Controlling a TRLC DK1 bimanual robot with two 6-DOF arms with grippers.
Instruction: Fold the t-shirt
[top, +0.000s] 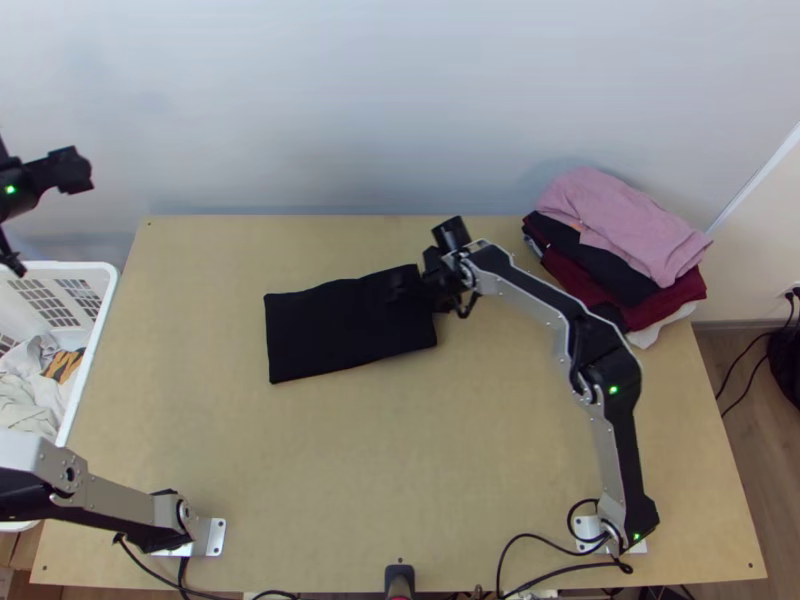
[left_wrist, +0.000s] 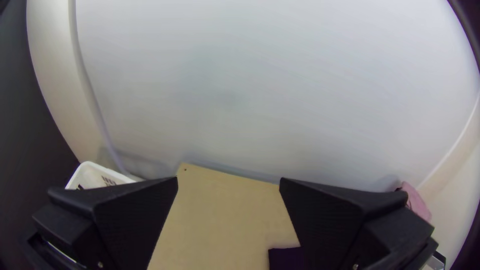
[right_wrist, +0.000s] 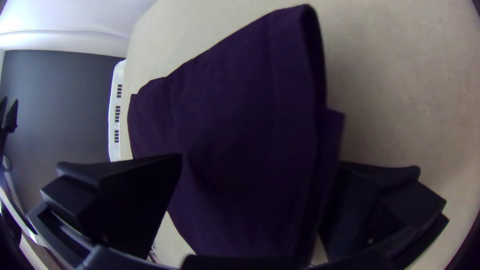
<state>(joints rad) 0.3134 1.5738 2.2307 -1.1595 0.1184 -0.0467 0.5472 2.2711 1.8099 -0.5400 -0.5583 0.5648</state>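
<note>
The shirt (top: 340, 325) is laid folded toward the table's (top: 350, 470) far edge. The right gripper's (top: 432, 275) fingers are held apart at its right end, the left gripper's (top: 48, 218) past the table's left edge.

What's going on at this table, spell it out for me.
Two robot arms are folding a dark t-shirt, which lies in a compact, roughly rectangular bundle on the table. The right pincer is open at one end of it, with cloth between its fingers. The left pincer is open and away from the shirt, out past the table's left edge. A stack of folded clothes sits at the far right corner.
</note>
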